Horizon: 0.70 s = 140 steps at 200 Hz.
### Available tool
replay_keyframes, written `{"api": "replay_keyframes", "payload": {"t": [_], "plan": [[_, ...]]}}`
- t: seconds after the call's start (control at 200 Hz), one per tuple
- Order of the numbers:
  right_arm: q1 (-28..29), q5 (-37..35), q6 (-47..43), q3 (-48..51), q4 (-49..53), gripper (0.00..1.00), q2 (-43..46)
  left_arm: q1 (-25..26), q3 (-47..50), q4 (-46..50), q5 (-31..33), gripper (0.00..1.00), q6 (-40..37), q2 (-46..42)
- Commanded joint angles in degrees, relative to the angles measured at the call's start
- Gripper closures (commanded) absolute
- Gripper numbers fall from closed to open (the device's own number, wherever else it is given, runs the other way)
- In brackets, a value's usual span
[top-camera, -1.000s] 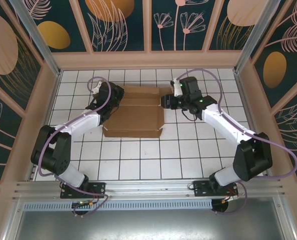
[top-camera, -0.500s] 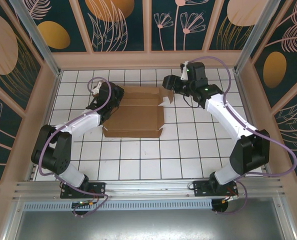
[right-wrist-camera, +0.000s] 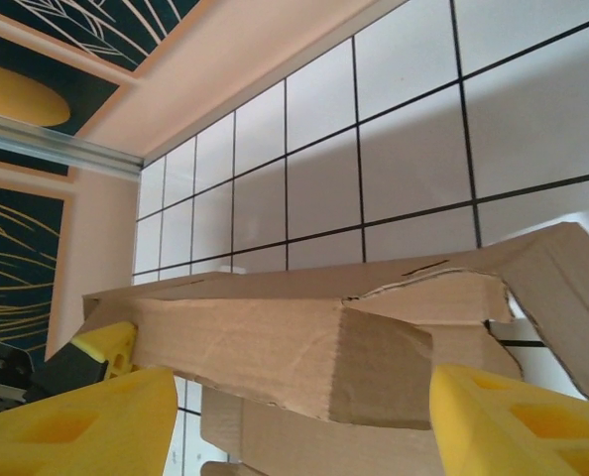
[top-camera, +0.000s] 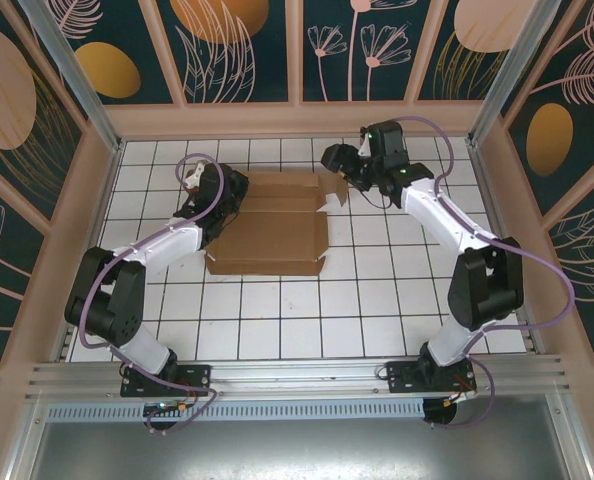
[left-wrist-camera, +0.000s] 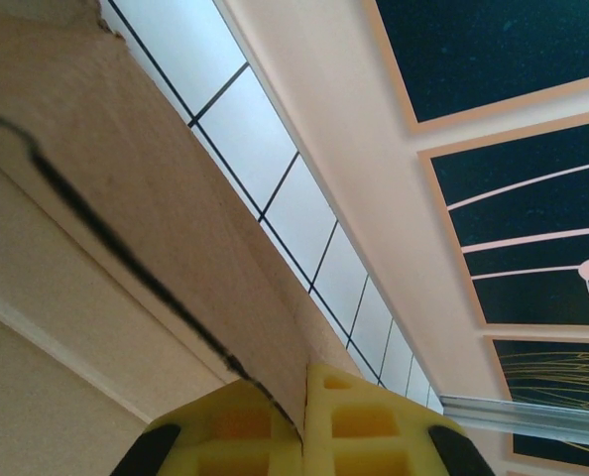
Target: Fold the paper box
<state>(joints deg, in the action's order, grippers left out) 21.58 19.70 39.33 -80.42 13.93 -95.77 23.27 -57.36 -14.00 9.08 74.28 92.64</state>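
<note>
Upper centre of the desk (top-camera: 277,310): paper box (top-camera: 267,235) mostly flat, few flaps raised. Left gripper (left-wrist-camera: 303,397) pinches its left flap; right gripper (top-camera: 334,160) wide open, empty, beside upper-right corner. Most folding undone.

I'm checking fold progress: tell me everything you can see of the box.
The box is plain brown corrugated cardboard, a die-cut sheet with creases, flaps and small slits. It lies mostly flat on the far middle of the tiled table. Its left edge is pinched between the left gripper's yellow pads. At the far right corner a flap stands tilted up, and the right gripper is open near it, not closed on it.
</note>
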Motion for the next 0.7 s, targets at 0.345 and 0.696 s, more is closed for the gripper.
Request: {"api": "replay_keyframes", "payload": {"t": [0.345,0.696], "plan": [[1.9,5.2,5.5,-4.4,-6.7,0.32,-9.7,-0.2,-2.6,1.5,2.4,1.0,-0.3,3.6],[2.8,10.8,10.6,-2.1,-14.6,0.39,-12.4,-0.2,-1.1,-1.0,1.6,1.0,-0.6,3.7]]}}
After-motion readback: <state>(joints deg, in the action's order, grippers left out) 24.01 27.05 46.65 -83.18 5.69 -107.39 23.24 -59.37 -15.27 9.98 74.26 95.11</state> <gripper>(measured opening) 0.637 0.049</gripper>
